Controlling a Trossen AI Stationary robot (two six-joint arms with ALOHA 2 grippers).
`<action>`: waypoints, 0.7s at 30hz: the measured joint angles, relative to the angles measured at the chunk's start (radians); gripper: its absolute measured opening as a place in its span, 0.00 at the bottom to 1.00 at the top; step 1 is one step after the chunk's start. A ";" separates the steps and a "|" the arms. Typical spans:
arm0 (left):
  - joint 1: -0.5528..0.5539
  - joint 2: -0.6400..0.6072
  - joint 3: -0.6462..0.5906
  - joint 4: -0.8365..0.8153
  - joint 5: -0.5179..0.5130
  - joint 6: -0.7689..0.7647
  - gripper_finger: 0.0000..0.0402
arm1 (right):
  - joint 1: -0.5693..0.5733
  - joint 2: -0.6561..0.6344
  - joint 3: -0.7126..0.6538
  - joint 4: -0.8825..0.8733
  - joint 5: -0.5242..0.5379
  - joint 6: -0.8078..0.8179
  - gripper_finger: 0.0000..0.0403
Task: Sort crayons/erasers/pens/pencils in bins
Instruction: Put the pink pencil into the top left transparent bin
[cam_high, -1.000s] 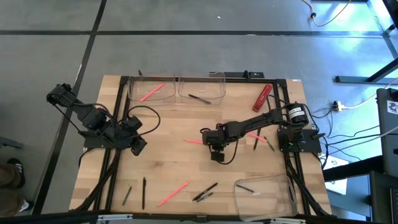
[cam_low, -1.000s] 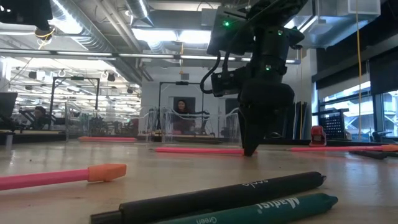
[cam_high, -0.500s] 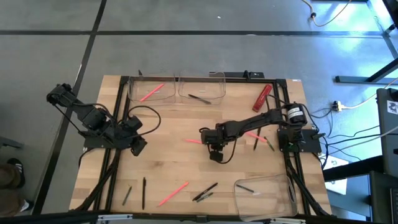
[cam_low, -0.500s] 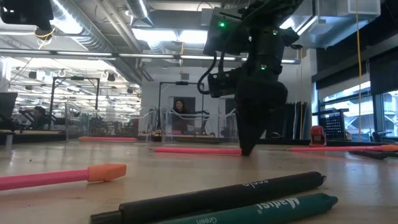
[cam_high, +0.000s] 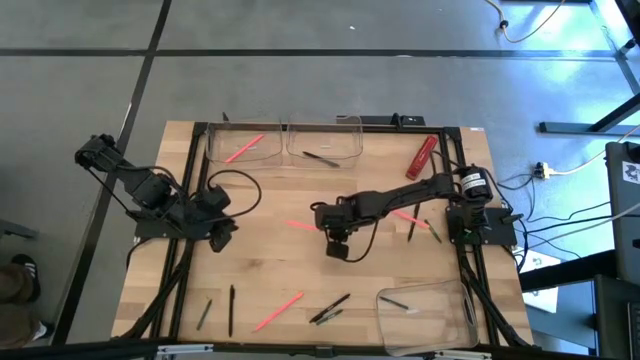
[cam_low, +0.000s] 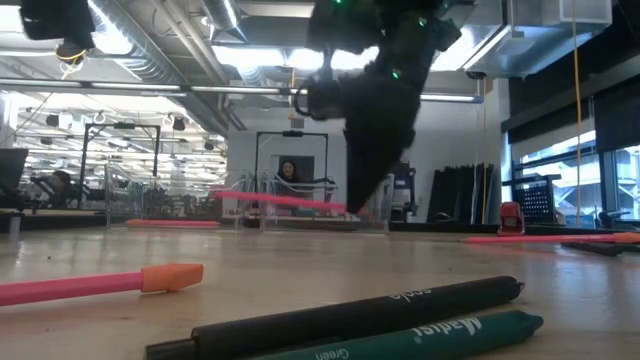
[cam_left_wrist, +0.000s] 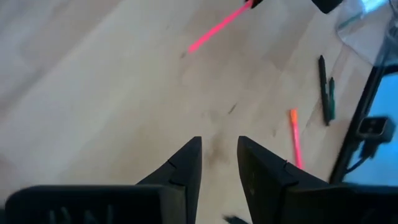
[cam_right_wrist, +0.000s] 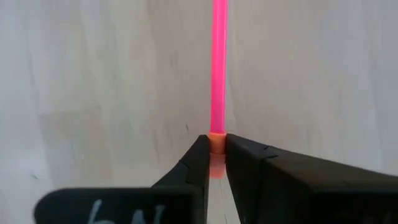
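Observation:
My right gripper (cam_high: 327, 229) hangs over the middle of the table, shut on a pink pencil (cam_high: 303, 225) that shows in the low view as a pink stick (cam_low: 280, 201) above the wood. My left gripper (cam_high: 222, 238) waits at the table's left, open, with nothing between its fingers (cam_left_wrist: 219, 144). Two clear bins stand at the far edge: one (cam_high: 243, 140) holds a pink stick, the other (cam_high: 325, 140) a black one. A third bin (cam_high: 425, 312) stands at the near right with a dark stick in it. My right gripper pinches the pencil's orange eraser end (cam_right_wrist: 216, 144) between its two fingers. The fingers come from above, slanting down. The pencil sticks out past the fingertips toward the table's left, roughly level and lifted clear of the table.
Loose sticks lie near the front edge: a pink one (cam_high: 278, 311), black and green ones (cam_high: 330, 308), and two dark ones (cam_high: 231, 308) at the left. More sticks (cam_high: 412, 222) lie by the right arm's base. A red flat thing (cam_high: 421, 157) lies at the far right.
My right gripper has risen and gone a little toward the table's left, taking the pink pencil with it. The pencil lay on the table a second ago and now hangs clear of it, held by its eraser end.

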 joint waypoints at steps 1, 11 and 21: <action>0.000 0.000 0.000 0.008 -0.010 0.056 0.24 | 0.000 0.000 0.014 -0.004 0.000 -0.003 0.10; 0.003 0.000 0.000 0.202 -0.151 0.569 0.24 | 0.000 -0.002 0.207 -0.110 0.035 -0.068 0.10; 0.103 0.081 0.000 0.346 -0.157 0.855 0.24 | 0.000 -0.004 0.335 -0.171 0.038 -0.090 0.10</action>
